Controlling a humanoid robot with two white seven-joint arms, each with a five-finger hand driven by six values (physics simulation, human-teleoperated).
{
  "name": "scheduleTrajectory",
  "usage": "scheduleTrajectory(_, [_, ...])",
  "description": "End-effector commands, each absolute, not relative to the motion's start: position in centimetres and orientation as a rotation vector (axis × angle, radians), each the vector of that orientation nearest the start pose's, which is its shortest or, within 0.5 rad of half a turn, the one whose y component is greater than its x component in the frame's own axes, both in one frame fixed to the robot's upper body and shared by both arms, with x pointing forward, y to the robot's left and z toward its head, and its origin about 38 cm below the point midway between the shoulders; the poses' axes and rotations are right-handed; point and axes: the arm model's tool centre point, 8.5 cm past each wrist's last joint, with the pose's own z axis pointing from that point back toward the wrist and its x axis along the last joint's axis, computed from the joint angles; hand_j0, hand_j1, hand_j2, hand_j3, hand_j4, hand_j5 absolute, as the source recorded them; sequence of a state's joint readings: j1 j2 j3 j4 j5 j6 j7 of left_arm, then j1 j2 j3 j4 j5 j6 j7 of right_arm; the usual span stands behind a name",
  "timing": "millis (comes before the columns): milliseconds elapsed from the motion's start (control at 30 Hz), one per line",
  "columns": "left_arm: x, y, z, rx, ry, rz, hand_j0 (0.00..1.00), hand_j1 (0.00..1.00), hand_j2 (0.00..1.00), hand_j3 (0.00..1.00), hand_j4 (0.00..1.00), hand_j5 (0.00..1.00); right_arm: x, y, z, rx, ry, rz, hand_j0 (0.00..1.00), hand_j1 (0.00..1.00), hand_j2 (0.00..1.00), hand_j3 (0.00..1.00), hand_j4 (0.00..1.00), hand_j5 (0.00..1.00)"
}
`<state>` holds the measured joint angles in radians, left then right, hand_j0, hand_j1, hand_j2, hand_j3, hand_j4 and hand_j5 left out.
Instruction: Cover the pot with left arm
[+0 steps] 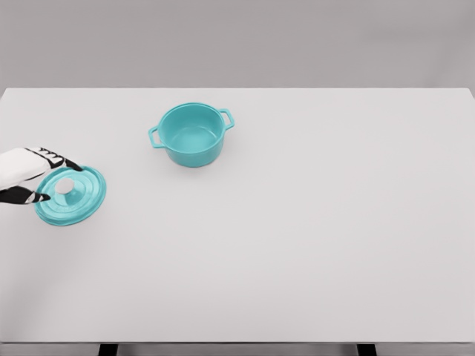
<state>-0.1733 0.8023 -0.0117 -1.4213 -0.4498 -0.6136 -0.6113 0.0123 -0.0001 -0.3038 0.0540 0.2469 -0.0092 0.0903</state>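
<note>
A teal pot [192, 134] with two side handles stands uncovered on the white table [297, 222], left of centre and towards the back. Its round teal lid [72, 196] with a white knob [65, 185] lies flat near the table's left edge. My left hand [50, 178] comes in from the left edge and hovers at the lid's left side, fingers spread on either side of the knob without closing on it. The thumb tip sits over the lid's left rim. The right arm does not show.
</note>
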Motion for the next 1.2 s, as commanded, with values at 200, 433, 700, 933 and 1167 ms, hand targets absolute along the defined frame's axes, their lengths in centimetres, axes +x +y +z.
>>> scheduleTrajectory(200, [37.72, 43.26, 17.61, 0.527, -1.245, -1.742, 0.79, 0.79, 0.79, 0.79, 0.79, 0.79, -2.49, -25.81, -26.09, 0.018, 0.051, -0.062, 1.0, 1.0, 1.0, 1.0, 1.0, 1.0])
scheduleTrajectory(433, [37.78, 43.21, 17.5, 0.534, -1.23, -1.756, 0.72, 0.72, 0.72, 0.72, 0.72, 0.72, -2.44, -25.83, -26.1, 0.017, 0.049, -0.062, 1.0, 1.0, 1.0, 1.0, 1.0, 1.0])
scheduleTrajectory(700, [37.87, 43.14, 17.36, 0.536, -1.228, -1.757, 0.72, 0.72, 0.72, 0.72, 0.72, 0.72, -2.49, -25.81, -26.09, 0.018, 0.051, -0.062, 1.0, 1.0, 1.0, 1.0, 1.0, 1.0])
scheduleTrajectory(933, [38.03, 43.0, 17.31, 0.543, -1.223, -1.762, 0.73, 0.73, 0.73, 0.73, 0.73, 0.73, -2.44, -25.83, -26.1, 0.017, 0.049, -0.062, 1.0, 1.0, 1.0, 1.0, 1.0, 1.0])
scheduleTrajectory(1167, [38.25, 43.37, 16.94, 0.559, -1.191, -1.768, 0.73, 0.73, 0.73, 0.73, 0.73, 0.73, -2.49, -25.81, -26.09, 0.018, 0.051, -0.062, 1.0, 1.0, 1.0, 1.0, 1.0, 1.0])
